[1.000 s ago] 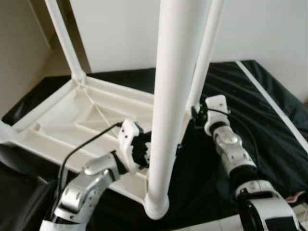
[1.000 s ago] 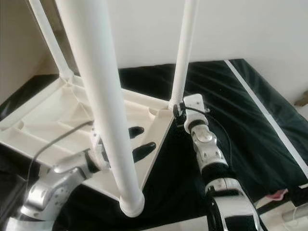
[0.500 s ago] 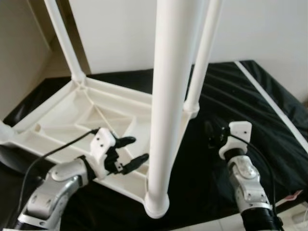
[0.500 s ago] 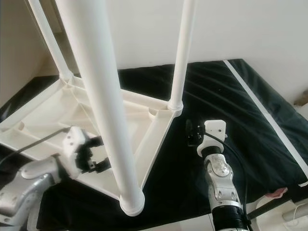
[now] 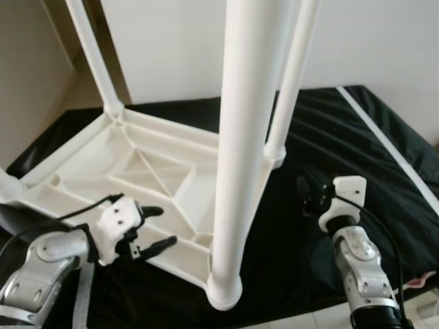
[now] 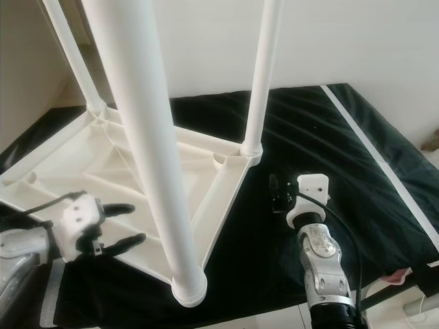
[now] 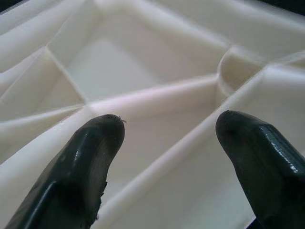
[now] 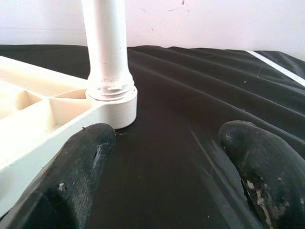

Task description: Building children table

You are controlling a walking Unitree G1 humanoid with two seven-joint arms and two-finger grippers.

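Observation:
A white plastic children's table lies upside down on a black sheet, its ribbed underside up. Four white legs stand in its corners: a near one, a far right one, a far left one and one at the left edge of view. My left gripper is open over the table's near edge, left of the near leg, its fingers above the ribs and holding nothing. My right gripper is open and empty, low over the sheet just right of the far right leg's socket.
The black sheet covers a work table, with a white stripe along its right side. White walls rise behind. A pink scrap lies at the sheet's right edge.
Both arms have drawn back from the table. The left gripper left the near leg and moved left and down; the right gripper let go of the far right leg and pulled toward me.

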